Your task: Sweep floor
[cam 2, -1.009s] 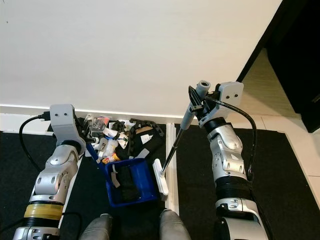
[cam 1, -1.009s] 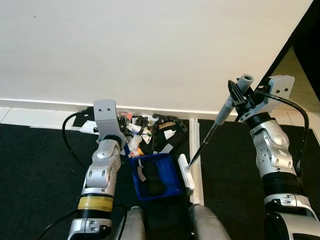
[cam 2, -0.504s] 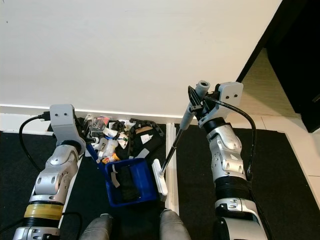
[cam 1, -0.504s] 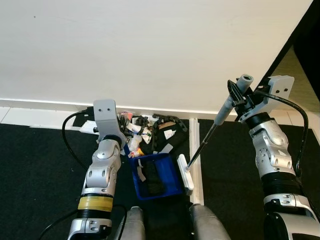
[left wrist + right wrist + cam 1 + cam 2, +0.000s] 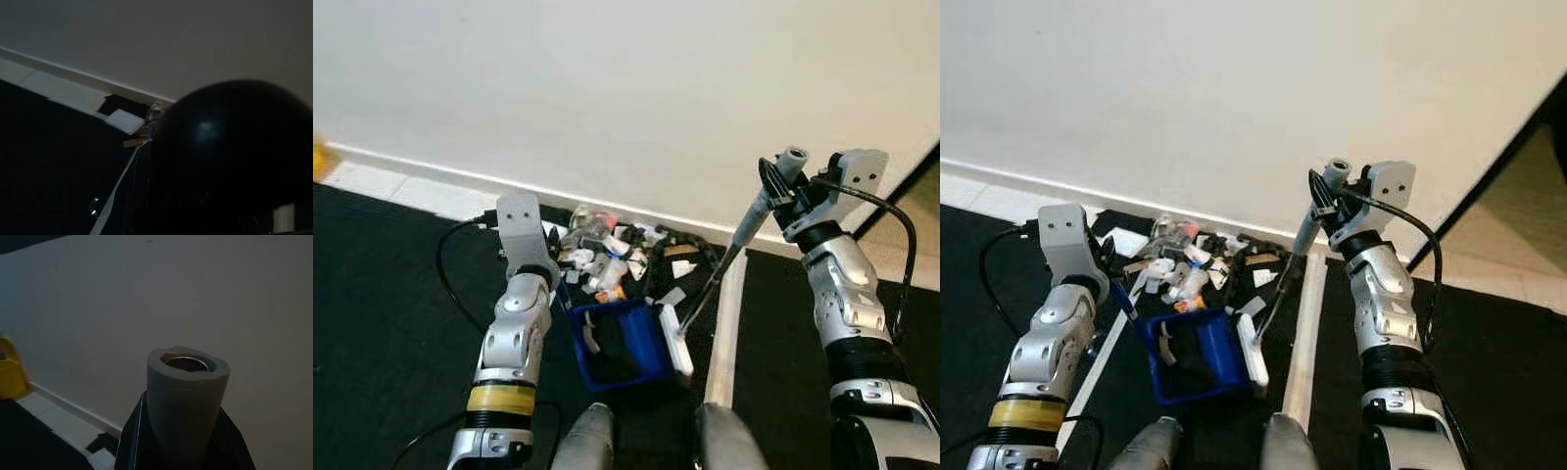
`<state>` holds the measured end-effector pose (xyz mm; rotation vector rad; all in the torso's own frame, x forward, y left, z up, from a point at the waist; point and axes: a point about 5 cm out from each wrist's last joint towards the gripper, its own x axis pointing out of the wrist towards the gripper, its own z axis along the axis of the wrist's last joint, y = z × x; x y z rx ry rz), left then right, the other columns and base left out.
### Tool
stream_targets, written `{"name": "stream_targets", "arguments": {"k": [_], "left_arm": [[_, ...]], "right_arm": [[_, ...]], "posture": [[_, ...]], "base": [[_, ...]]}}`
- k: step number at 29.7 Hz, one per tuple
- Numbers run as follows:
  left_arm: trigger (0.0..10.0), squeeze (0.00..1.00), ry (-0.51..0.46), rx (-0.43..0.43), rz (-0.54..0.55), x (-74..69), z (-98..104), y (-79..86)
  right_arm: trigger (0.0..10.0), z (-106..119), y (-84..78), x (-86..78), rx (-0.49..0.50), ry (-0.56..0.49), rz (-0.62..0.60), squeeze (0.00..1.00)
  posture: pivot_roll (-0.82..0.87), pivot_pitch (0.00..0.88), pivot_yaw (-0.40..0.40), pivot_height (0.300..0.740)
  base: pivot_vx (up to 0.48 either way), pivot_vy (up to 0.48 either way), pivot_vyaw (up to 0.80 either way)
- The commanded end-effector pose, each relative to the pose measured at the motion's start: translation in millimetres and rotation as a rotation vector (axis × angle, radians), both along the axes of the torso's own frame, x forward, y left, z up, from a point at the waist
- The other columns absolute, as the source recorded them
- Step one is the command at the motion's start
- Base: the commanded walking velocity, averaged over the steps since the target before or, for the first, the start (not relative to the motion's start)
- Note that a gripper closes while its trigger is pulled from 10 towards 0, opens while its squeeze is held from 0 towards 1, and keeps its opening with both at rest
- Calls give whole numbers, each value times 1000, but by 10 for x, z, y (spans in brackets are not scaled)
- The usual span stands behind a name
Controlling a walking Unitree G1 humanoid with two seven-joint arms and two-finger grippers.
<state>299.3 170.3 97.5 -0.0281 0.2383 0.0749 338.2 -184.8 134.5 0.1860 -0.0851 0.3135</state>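
Our view has swung since a moment ago, so the wall base now runs at a slant; the things themselves sit about as before. Our right gripper [image 5: 773, 188] is pinching the grey broom handle [image 5: 763, 204], its white head [image 5: 676, 339] touching the blue dustpan [image 5: 617, 344]. Our left gripper [image 5: 1114, 277] holds the dustpan's handle. Trash pile [image 5: 612, 257] lies just beyond, on the floor [image 5: 391, 294].

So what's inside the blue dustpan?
In the blue dustpan lie a dark bundle and a pale scrap. Anything underneath the bundle is covered, so I can't tell.
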Motion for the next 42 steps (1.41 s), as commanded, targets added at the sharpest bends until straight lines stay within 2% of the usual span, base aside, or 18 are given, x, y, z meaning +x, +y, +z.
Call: {"name": "stream_targets", "arguments": {"k": [1, 42], "left_arm": [[10000, 0, -53, -8, -11, 20, 108, -28], [10000, 0, -43, -4, -6, 16, 90, -29]], "right_arm": [[10000, 39, -18, 10, 9, -18, -9, 0], [10000, 37, 17, 13, 19, -15, 23, 0]], "posture": [[-5, 60, -40, 740], [0, 57, -44, 740]], "base": [[0, 0, 763], [0, 0, 760]]}}
